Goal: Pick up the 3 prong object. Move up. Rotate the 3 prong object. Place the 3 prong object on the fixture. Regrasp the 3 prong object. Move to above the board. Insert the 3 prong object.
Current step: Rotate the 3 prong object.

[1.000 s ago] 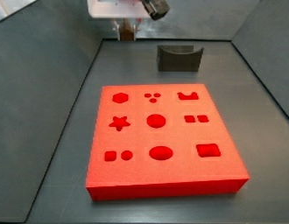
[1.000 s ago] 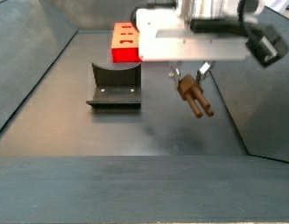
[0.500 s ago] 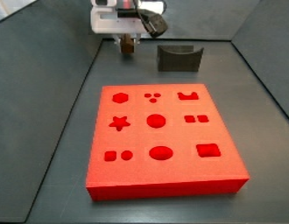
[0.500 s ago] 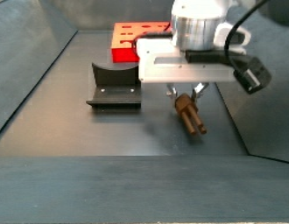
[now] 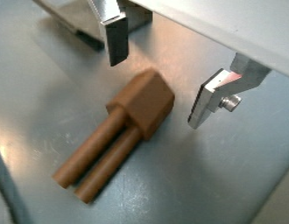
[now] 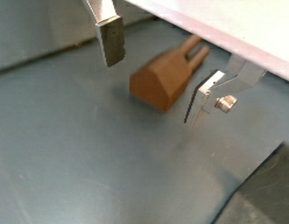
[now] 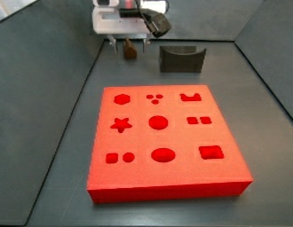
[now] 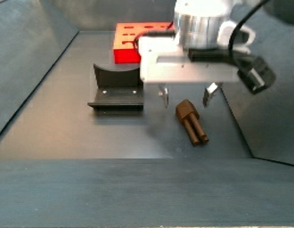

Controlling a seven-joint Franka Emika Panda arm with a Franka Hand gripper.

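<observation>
In a side view, the fixture stands at the left of the frame, its notch empty. The red board shows behind it at the upper middle.

Right of centre, the gripper hangs low over the grey floor with its jaws spread wide and nothing held. A second ago the 2 prong object hung clamped between the fingers and clear of the floor. Now it lies flat on the floor just under the gripper, with its prongs pointing toward the lower right of the frame.

In both wrist views the silver fingers stand apart on either side of the brown block end, touching neither face.

So the piece has been set down and let go on the bare floor. It is beside the fixture and well short of the board. By my reading the pick-up is open again: the jaws need to close on the block end before any lift or rotation can follow.
</observation>
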